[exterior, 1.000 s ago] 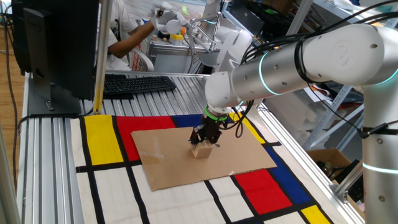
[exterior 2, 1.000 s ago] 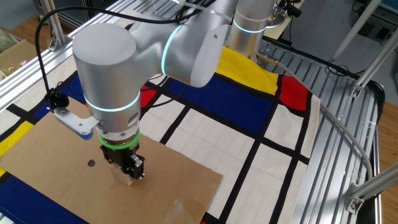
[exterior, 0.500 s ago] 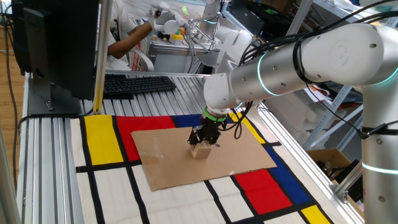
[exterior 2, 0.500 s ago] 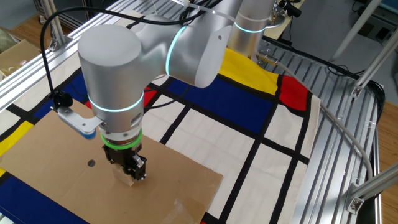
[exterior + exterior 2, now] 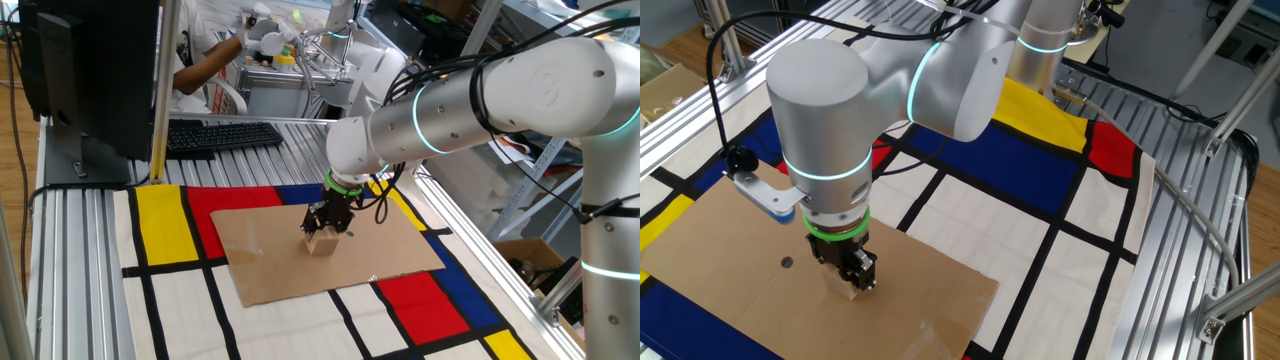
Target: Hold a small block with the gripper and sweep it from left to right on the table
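On the cardboard (image 5: 330,250), which we take as our landmark, we start at its left: in the one fixed view a yellow panel (image 5: 163,225) of the mat (image 5: 300,320) lies just left of the sheet, and a red panel (image 5: 232,199) shows along its far edge. Further back from the sheet, on the slatted table (image 5: 70,260), we see a black keyboard (image 5: 222,134) and a dark monitor (image 5: 95,70). Near the middle of the cardboard sits the block (image 5: 322,242), resting flat on the sheet. Directly above it the gripper (image 5: 328,226) points straight down, and we see its two black fingers pinching the block from either side, partly spread to the block's width. A green ring (image 5: 345,183) sits just above the fingers, and the white and silver arm (image 5: 480,95) rises from there up and to the right of the sheet. Right of the cardboard we find another red panel (image 5: 420,297) touching its near right corner, and the table's aluminium rail beyond. From the other fixed view the thick arm hides much of the grip; we can make out only the gripper (image 5: 848,277) over the cardboard (image 5: 750,280) with a pale sliver of the block (image 5: 847,293) beneath it, and a small dark dot (image 5: 786,263) on the sheet to the left of the gripper.
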Controlling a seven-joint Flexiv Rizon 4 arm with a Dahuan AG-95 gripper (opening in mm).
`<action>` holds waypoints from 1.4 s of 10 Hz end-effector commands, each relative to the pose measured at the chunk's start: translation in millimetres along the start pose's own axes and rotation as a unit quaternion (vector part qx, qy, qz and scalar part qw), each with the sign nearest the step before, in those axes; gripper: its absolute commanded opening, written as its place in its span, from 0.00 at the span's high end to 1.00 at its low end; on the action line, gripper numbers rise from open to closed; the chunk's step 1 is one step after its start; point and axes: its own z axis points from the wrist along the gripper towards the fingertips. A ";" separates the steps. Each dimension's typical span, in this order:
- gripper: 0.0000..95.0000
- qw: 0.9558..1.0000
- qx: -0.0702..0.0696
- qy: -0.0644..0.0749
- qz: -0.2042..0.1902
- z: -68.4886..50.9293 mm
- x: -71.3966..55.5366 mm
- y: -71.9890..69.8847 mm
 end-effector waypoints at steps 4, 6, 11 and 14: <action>1.00 1.000 -0.002 -0.002 0.004 0.2 0.3 1.9; 1.00 1.000 -0.006 -0.001 0.009 1.2 0.9 2.9; 1.00 1.000 0.000 -0.004 0.018 -0.3 3.4 6.9; 1.00 1.000 0.000 -0.003 0.020 -1.9 4.0 6.7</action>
